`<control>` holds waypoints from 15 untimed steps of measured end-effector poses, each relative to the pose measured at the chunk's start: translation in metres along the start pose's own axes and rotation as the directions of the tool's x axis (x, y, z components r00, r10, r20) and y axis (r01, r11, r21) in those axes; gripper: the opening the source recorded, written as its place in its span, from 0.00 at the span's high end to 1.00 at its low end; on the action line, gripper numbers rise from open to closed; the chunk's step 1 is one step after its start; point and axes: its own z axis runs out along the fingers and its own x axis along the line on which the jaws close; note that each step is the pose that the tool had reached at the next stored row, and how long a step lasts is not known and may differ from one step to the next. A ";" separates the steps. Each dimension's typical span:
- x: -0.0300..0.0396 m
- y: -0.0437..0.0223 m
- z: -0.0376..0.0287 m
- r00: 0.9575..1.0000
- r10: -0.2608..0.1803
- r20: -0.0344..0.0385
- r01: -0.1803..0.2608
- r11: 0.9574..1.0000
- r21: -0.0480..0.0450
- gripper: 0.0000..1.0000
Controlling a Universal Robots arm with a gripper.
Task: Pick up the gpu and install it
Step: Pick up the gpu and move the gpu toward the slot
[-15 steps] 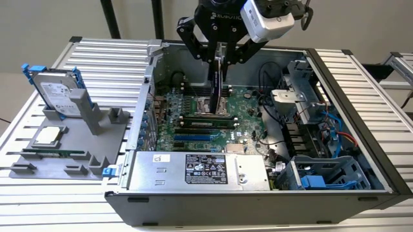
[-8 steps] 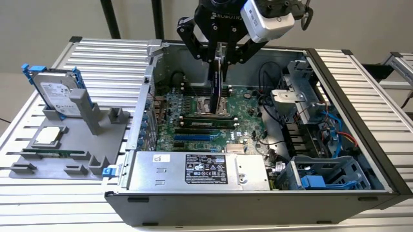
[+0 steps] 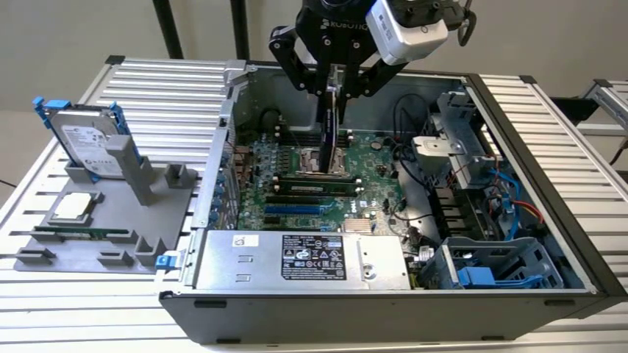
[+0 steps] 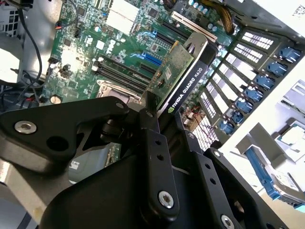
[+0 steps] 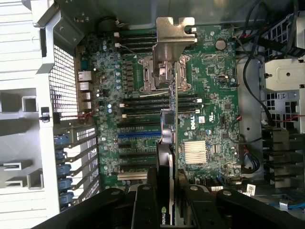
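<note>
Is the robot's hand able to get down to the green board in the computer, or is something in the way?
Probably yes. The hand holds the gpu upright over the open case, and I see nothing between the card and the green board below.

The exterior view looks down on the whole open computer case [image 3: 393,316]; both wrist views look down closely at its motherboard [image 5: 214,86].

Ribbed metal table [image 3: 147,81], an open computer case [image 3: 393,316] and a grey parts holder [image 3: 128,217] directly on it
</note>
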 end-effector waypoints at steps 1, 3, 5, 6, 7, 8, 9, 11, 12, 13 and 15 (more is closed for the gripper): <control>0.0000 0.0000 0.0000 1.000 0.000 0.000 0.000 1.000 0.000 1.00; 0.0000 0.0000 0.0000 1.000 0.000 0.000 0.000 1.000 0.000 1.00; 0.0000 0.0000 0.0000 1.000 -0.001 0.000 0.001 1.000 0.000 1.00; 0.0000 0.0000 0.0000 1.000 -0.001 0.000 0.001 1.000 0.000 1.00; 0.0000 0.0000 0.0000 1.000 -0.002 0.000 0.002 1.000 0.000 1.00; 0.0000 0.0000 0.0000 1.000 -0.004 0.000 0.004 1.000 0.000 1.00; 0.0000 0.0000 0.0000 1.000 -0.006 0.000 0.006 1.000 0.000 1.00; 0.0000 0.0000 0.0000 1.000 -0.011 0.000 0.011 1.000 0.000 1.00; 0.0000 0.0000 0.0000 1.000 -0.014 -0.001 0.014 1.000 0.000 1.00; 0.0000 0.0000 0.0000 1.000 -0.018 -0.001 0.018 1.000 0.000 1.00; 0.0000 0.0000 0.0000 1.000 -0.026 -0.001 0.026 1.000 0.000 1.00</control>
